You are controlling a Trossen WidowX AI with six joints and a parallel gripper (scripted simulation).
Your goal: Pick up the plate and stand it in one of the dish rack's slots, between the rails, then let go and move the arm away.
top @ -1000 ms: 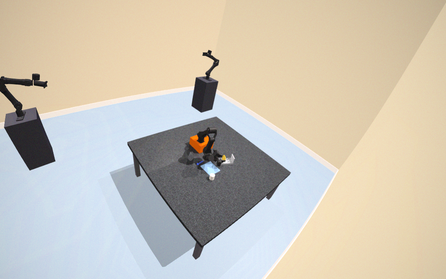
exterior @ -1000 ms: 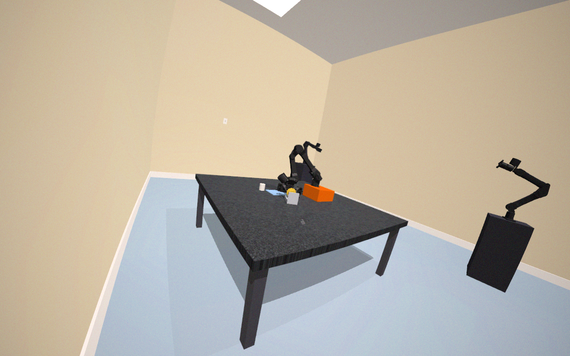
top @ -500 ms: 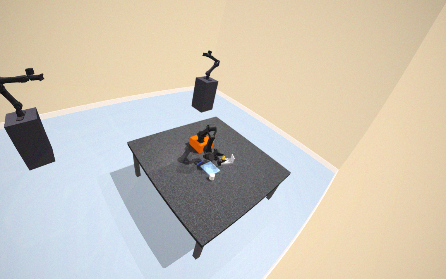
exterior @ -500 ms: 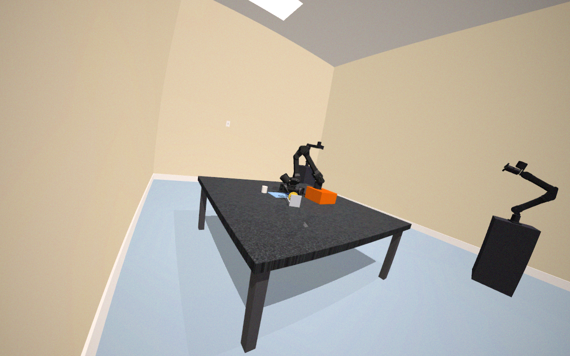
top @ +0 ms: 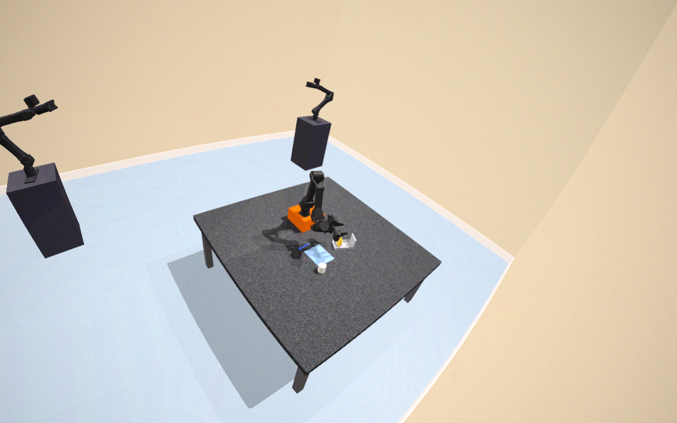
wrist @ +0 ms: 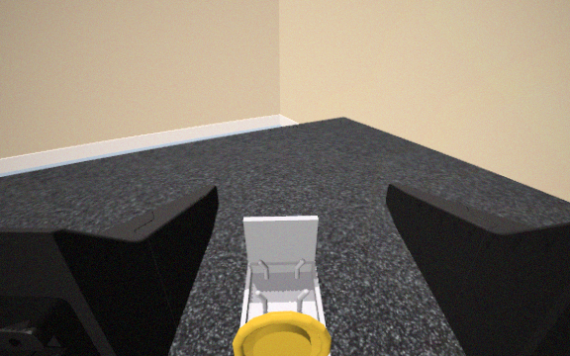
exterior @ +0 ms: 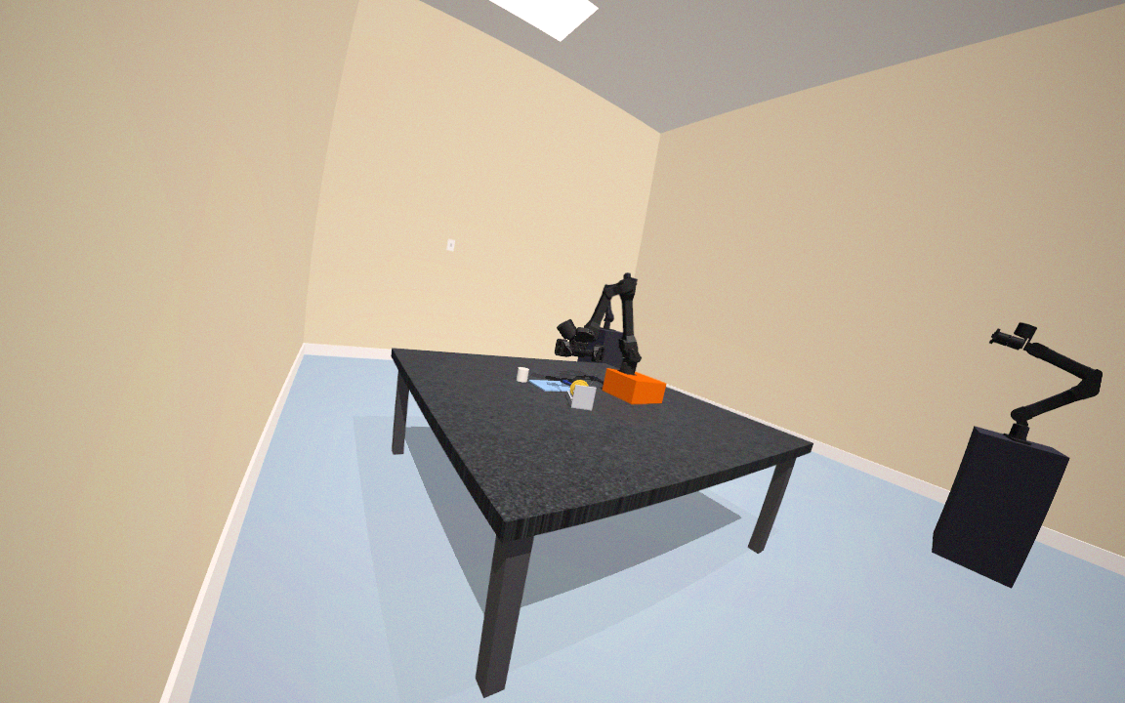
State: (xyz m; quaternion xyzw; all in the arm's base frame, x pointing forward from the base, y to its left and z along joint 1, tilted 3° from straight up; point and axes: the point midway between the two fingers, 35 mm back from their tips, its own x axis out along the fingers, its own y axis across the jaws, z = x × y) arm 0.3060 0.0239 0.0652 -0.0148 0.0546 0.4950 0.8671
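Observation:
The yellow plate (top: 339, 241) (exterior: 579, 383) (wrist: 280, 341) stands on edge, nearly upright, at the near end of the white dish rack (top: 352, 240) (exterior: 583, 397) (wrist: 281, 238). The wrist view cuts off its lower part, and its seat between the rails is hidden. Beyond it, grey rails and the rack's tall end wall show. My gripper (top: 343, 229) (exterior: 579, 350) (wrist: 303, 193) is open and empty, raised above the plate and the rack, its fingers wide apart and clear of the plate.
A light blue mat (top: 325, 257) (exterior: 541, 384) lies beside the rack, with a white cup (top: 321, 267) (exterior: 521, 374) by it. A small dark blue object (top: 304, 247) lies near the mat. The arm's orange base (top: 294, 217) (exterior: 632, 388) stands behind the rack in the top view.

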